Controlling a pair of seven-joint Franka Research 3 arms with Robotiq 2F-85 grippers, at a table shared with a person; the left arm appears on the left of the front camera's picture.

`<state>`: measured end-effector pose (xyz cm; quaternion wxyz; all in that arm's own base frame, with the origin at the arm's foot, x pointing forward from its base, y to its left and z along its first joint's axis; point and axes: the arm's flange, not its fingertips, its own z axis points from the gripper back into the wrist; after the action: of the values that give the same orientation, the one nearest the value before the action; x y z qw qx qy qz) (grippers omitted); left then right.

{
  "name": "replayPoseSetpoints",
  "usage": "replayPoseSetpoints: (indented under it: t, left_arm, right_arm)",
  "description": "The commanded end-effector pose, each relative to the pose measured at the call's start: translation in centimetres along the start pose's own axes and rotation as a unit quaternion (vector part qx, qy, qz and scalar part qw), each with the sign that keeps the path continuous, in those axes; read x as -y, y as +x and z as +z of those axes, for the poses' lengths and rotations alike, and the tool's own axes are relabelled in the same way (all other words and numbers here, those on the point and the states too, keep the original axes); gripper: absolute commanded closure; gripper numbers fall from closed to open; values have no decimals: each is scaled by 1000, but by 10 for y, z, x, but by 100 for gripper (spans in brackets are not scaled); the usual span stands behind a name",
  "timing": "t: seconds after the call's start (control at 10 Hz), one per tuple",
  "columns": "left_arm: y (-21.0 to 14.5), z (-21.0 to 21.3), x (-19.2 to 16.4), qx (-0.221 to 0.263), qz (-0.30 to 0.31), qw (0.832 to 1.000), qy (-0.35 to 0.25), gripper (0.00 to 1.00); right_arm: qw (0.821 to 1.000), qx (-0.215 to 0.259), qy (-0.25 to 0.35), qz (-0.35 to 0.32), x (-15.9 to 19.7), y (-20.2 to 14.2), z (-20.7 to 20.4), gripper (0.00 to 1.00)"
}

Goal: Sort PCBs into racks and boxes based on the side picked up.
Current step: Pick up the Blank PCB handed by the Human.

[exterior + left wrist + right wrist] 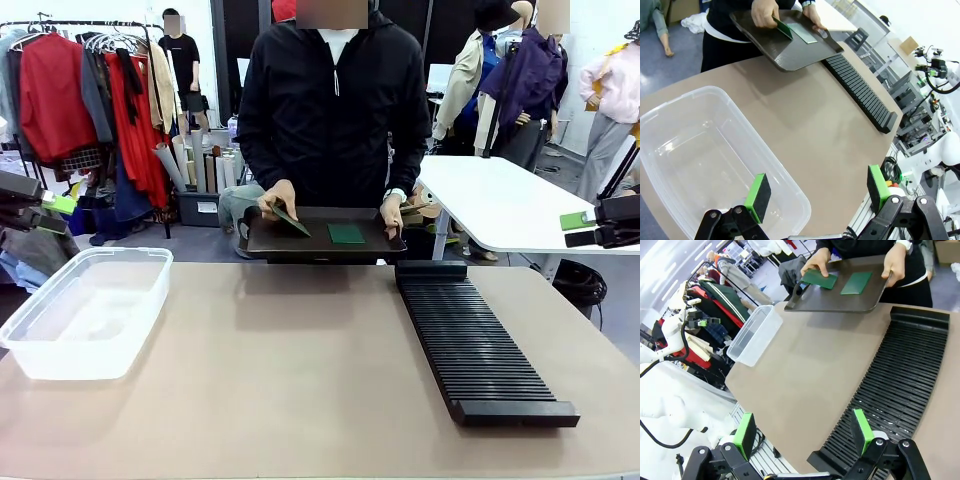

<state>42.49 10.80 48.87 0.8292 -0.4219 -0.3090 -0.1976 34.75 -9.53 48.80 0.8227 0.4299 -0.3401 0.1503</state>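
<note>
The person at the far side of the bench (300, 400) is holding a dark handled tray (300, 247) just above the bench's far edge. 2 PCBs are sitting on this tray. The flat PCB (346, 233) is lying near the tray's middle. The tilted PCB (291, 221) (the darker green of the 2) is being lifted on one edge by one hand (278, 196). The other hand (391, 212) is gripping the tray's opposite rim.

The long black rack (470, 345) is lying on the bench. Its far end is sitting just beside the tray, under the rim-gripping hand, and its length is running away from the tray toward the robot's side. The clear box (60, 350) is standing well apart from the tray, toward the robot's left.

The left claw (818, 192) is hanging wide open above the box, gripping nothing. The right claw (803, 431) is hanging wide open above the rack end farthest from the tray, also gripping nothing. Both are well apart from the tray.
</note>
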Motion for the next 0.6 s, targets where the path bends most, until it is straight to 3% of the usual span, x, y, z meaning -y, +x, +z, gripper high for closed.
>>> replayPoseSetpoints:
  t: [0.0,0.5]
  left_arm:
    - [0,2,1,1,-1,1000,1,0]
    - [0,2,1,1,-1,1000,1,0]
  right_arm:
    - [1000,9,6,-4,-3,0,-2,0]
    - [1000,9,6,-4,-3,0,-2,0]
